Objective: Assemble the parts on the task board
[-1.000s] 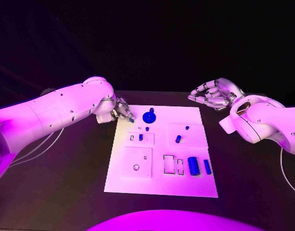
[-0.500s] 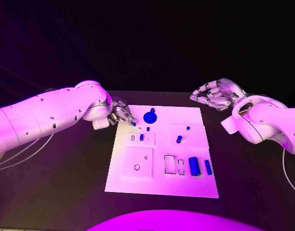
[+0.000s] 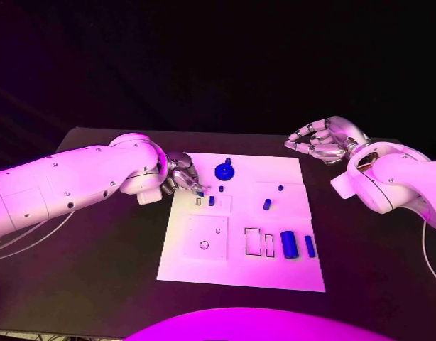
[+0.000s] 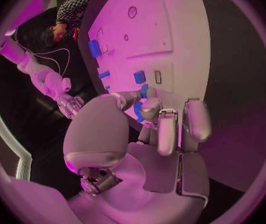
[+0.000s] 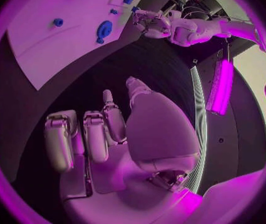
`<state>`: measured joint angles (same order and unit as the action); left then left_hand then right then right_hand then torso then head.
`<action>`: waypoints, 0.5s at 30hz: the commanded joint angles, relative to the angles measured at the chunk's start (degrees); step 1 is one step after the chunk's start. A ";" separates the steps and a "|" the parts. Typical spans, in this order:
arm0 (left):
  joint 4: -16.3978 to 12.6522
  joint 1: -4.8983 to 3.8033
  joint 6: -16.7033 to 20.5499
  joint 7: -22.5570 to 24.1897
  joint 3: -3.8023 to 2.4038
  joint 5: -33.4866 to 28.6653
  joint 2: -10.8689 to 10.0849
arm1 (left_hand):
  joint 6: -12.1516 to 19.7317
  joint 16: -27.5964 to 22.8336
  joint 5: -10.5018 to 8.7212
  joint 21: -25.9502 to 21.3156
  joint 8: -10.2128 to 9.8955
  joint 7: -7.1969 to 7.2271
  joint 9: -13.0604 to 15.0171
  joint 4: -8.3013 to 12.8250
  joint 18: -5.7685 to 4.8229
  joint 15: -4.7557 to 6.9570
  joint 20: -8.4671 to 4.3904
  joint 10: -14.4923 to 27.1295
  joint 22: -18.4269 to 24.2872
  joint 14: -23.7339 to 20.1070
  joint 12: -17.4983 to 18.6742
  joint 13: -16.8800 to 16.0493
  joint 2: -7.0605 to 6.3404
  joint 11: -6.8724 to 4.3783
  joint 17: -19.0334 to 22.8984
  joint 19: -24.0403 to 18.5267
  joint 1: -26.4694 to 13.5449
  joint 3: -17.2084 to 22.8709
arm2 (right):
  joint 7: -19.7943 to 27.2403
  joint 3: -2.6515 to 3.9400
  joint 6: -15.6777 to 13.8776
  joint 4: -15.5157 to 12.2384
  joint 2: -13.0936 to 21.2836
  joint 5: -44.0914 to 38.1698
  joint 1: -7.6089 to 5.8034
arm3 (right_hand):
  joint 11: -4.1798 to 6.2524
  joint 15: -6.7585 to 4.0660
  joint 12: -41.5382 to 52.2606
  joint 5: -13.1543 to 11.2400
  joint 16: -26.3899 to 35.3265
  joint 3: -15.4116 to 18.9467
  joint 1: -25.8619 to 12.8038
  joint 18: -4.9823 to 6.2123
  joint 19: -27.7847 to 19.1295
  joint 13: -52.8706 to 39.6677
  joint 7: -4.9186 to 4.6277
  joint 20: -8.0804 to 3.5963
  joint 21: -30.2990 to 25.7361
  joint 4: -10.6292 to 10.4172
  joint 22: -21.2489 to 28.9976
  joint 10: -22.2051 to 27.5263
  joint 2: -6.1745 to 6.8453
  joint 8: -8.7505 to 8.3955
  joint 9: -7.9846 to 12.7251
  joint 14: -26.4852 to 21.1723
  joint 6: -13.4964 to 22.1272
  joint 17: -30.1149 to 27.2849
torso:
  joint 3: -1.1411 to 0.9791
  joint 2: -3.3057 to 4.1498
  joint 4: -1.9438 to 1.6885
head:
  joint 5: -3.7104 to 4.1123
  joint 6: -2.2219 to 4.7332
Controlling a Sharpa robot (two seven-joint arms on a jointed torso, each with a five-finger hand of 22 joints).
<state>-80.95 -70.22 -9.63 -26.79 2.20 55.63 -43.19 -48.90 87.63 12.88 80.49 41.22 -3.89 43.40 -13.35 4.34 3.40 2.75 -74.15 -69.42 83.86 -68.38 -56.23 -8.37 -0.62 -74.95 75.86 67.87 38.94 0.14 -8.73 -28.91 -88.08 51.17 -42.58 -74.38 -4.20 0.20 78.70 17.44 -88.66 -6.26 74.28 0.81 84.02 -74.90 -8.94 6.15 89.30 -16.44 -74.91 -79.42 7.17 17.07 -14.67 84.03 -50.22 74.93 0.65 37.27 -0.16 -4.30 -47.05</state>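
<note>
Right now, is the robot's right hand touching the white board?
Apart. The head view shows the right hand raised beyond the task board's far right corner, with dark table between them.

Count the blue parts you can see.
8: a round part at the far edge, four small pegs mid-board, two cylinders nearer the robot, one piece in the left hand; others may be hidden.

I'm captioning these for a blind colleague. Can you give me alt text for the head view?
The left hand holds a small blue part over the white board on a black table. More blue parts lie on the board. The right hand hovers beyond the board's far right corner, holding nothing.
</note>
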 commanded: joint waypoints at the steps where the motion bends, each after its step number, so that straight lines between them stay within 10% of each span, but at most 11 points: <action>1: -0.94 0.75 1.58 -0.04 0.03 4.42 -0.15 | -0.52 0.24 0.27 0.47 0.38 0.24 -0.06 10.68 0.22 0.42 -0.03 -0.55 -0.27 4.77 -0.31 -0.14 0.06 -0.04 -9.88 0.71 -0.49 11.07 | 0.56 0.00 0.65 -0.02 0.04 -0.45 0.08 | 0.12 -0.37 -0.20 0.20 0.39 0.13 0.15 -0.57 5.58 -2.76 0.09 -0.42 -0.21 -0.05 -14.55 0.19 -0.21 0.27 0.03 4.89 0.30 10.43 | 0.15 0.10 0.12 | -0.13 -0.02; 15: -2.03 1.91 0.48 -2.01 0.04 6.74 -0.44 | -1.00 0.40 0.78 1.09 0.70 0.45 -0.02 11.38 -0.02 0.61 -0.21 -1.29 -1.43 4.89 -0.77 -0.72 -0.51 -0.25 -10.22 1.57 -1.49 12.37 | 0.62 -0.01 0.66 0.01 0.04 -0.41 0.26 | 0.12 -0.37 -0.20 0.20 0.39 0.13 0.15 -0.57 5.58 -2.76 0.09 -0.42 -0.21 -0.05 -14.55 0.19 -0.21 0.27 0.03 4.89 0.30 10.43 | 0.08 0.10 0.12 | -0.19 -0.30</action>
<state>-82.78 -68.35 -8.36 -28.08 2.27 60.85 -43.65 -49.22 87.78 13.49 81.33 41.50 -3.77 43.38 -12.15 4.35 3.58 2.66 -74.99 -70.80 84.04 -68.90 -56.93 -8.90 -0.80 -74.94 77.00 66.89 40.90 0.14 -8.74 -28.89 -88.05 51.22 -42.57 -74.17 -4.20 0.20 78.70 17.44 -88.66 -6.26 74.28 0.81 84.02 -74.90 -8.94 6.15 89.30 -16.44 -74.90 -79.42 7.17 17.07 -14.67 84.03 -50.22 74.92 0.75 37.37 -0.02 -4.51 -47.31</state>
